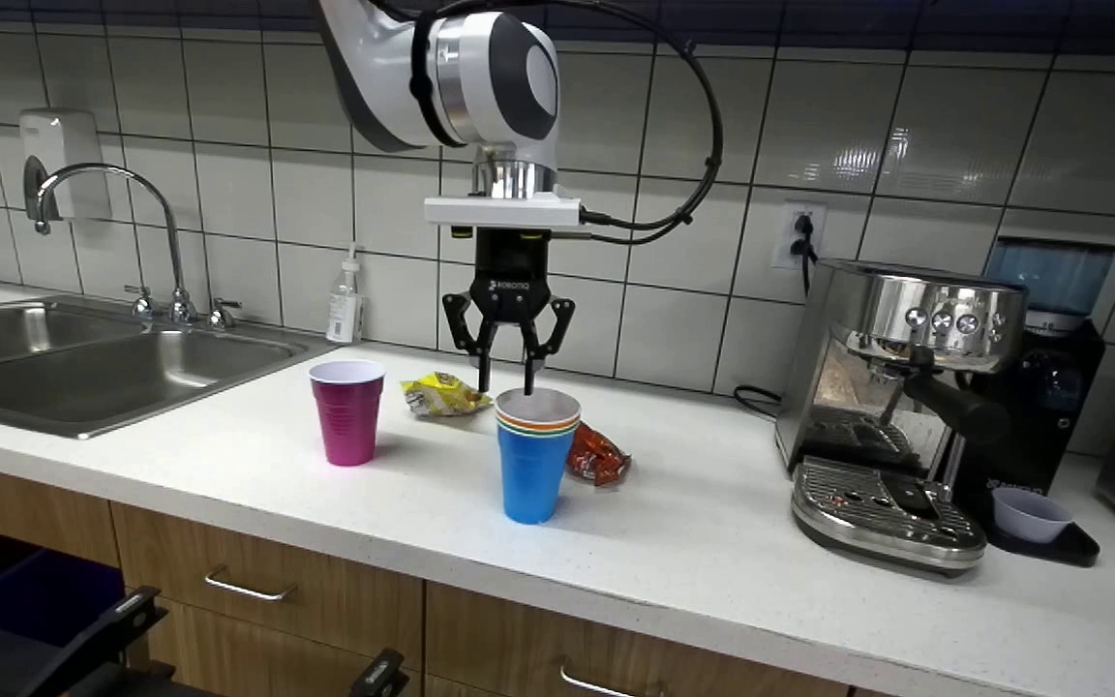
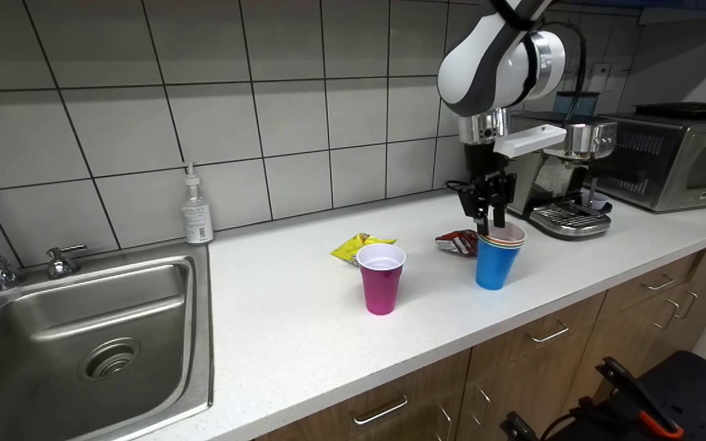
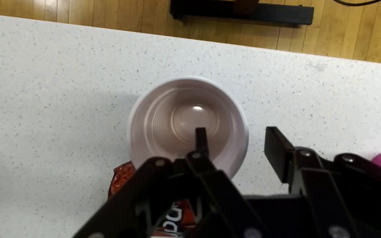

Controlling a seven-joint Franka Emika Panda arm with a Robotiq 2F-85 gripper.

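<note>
The gripper (image 1: pixel 507 379) reads "ROBOTIQ"; partly hidden letters on the red packet (image 3: pixel 174 218) perhaps read "DO".

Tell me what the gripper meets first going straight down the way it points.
Likely the stack of plastic cups, blue outermost: in the wrist view the gripper has one finger lined up with the opening, the other outside, so the rim would probably pass between them. Depth is unclear.
</note>
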